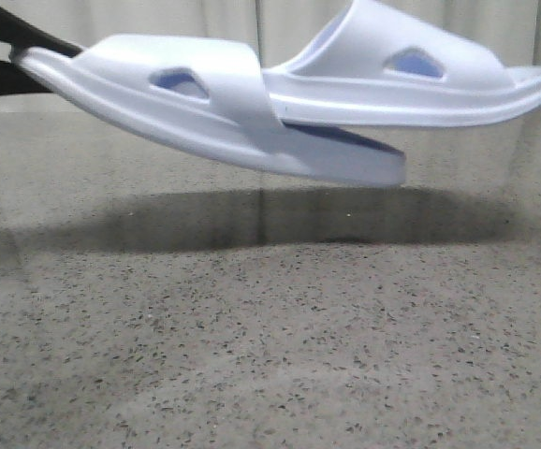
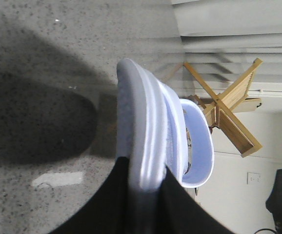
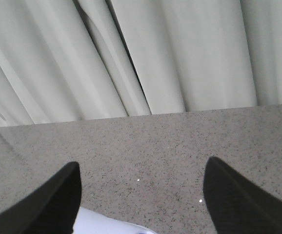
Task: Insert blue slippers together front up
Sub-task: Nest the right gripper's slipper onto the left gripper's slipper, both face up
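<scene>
1. Two black fingers [image 2: 116,204] of the left tool [image 2: 148,195] are clamped on the end of one blue slipper [image 1: 205,112]; in the front view they enter from the upper left and grip its raised end.
2. That slipper hangs clear of the tabletop [image 1: 270,355], tilting down toward the right, strap side up.
3. The second slipper [image 1: 420,79] lies behind and slightly higher, roughly level, its near end overlapping the first slipper's strap; they seem to touch, though the front view does not settle whether one is tucked into the other.
4. The right tool [image 3: 141,195] is spread wide with bare speckled tabletop between its fingers; a pale slipper edge [image 3: 107,225] shows by one fingertip, gripped by nothing.
5. A dark shadow [image 1: 252,220] lies on the tabletop below both slippers.
6. Pale curtains [image 3: 180,53] hang beyond the far edge.
</scene>
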Robot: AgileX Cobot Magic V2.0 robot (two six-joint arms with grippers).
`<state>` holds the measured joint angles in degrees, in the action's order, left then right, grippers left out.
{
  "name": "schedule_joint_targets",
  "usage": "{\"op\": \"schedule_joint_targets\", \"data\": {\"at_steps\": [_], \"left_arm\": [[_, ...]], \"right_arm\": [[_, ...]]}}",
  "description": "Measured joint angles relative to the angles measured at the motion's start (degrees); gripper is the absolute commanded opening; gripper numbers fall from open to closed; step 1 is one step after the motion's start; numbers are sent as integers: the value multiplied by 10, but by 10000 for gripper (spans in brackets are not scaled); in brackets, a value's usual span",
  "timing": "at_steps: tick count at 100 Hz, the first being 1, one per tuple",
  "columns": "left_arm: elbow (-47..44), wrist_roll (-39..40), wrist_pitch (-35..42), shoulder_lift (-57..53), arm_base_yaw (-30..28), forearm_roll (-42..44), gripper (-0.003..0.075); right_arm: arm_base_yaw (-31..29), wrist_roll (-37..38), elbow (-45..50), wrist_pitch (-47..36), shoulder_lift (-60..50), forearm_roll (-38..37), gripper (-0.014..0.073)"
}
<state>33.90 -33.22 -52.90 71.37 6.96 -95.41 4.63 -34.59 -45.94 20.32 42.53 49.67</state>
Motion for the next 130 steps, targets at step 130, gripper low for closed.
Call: {"op": "schedule_joint_targets", "data": {"at_steps": [130], "left_arm": [[0, -40, 17, 71, 0, 0, 16]], "right_arm": [[0, 0, 0, 11, 0, -1, 463]]}}
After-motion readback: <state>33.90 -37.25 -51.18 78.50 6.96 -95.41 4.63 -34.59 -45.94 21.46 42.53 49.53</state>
